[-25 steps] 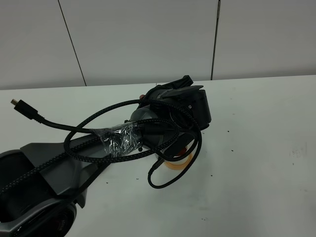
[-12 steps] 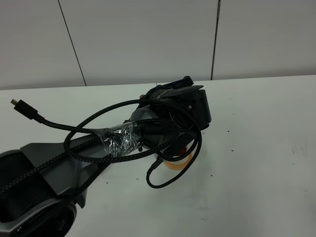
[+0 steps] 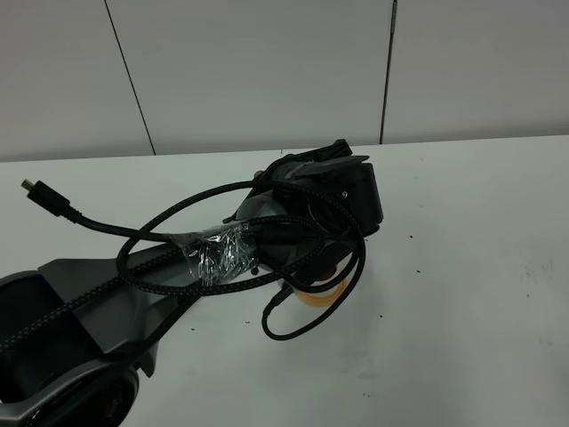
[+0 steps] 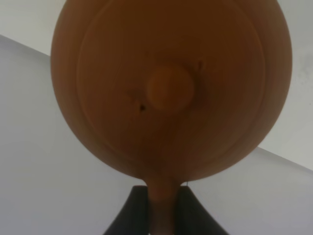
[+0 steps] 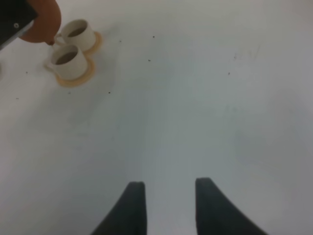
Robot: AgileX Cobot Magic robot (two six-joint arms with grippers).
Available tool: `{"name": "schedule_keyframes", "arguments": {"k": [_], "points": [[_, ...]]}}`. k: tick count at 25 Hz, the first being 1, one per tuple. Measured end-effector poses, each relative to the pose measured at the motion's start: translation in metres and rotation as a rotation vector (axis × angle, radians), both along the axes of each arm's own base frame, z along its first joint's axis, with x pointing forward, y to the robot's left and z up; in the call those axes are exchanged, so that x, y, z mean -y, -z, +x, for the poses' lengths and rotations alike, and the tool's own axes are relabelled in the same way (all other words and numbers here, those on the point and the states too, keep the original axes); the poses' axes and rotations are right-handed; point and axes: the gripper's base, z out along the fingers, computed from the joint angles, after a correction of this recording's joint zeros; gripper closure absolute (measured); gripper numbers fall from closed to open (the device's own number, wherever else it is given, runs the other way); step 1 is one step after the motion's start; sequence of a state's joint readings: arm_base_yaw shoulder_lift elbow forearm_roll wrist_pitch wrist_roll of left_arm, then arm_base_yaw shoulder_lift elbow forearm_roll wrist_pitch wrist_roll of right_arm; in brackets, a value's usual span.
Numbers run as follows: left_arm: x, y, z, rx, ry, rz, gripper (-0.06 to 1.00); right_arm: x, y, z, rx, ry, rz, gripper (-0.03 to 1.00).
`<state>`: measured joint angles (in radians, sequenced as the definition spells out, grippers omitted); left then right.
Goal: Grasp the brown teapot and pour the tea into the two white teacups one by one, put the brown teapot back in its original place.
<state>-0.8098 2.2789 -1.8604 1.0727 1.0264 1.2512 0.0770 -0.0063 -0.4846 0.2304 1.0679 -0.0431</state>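
Right now your left gripper (image 4: 161, 218) is clamped on the loop handle of the brown teapot (image 4: 171, 88), fingers (image 4: 134, 215) pinching it from both sides. Your right gripper (image 5: 166, 205) has its fingers apart, holding nothing above the table (image 5: 205, 98). The teapot hangs just beside the two white teacups (image 5: 68, 59). From high up, an orange coaster (image 3: 322, 294) peeks out at six o'clock of your left wrist (image 3: 347, 191).

The teapot (image 4: 171, 88) looks matt clay, the teacups (image 5: 67, 61) smooth ceramic, the table (image 5: 205, 107) matt.

arm (image 3: 93, 298): dark grey | cable (image 3: 105, 229): black braided | wrap (image 3: 218, 253): clear plastic
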Motion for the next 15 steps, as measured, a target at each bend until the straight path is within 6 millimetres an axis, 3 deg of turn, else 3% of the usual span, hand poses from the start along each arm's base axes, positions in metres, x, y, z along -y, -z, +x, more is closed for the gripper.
{"name": "schedule_keyframes", "arguments": {"k": [15], "points": [[0.0002, 0.0, -0.0002, -0.001, 0.001, 0.002, 0.77, 0.0, 0.0, 0.0, 0.0, 0.0, 0.0, 0.73]]}}
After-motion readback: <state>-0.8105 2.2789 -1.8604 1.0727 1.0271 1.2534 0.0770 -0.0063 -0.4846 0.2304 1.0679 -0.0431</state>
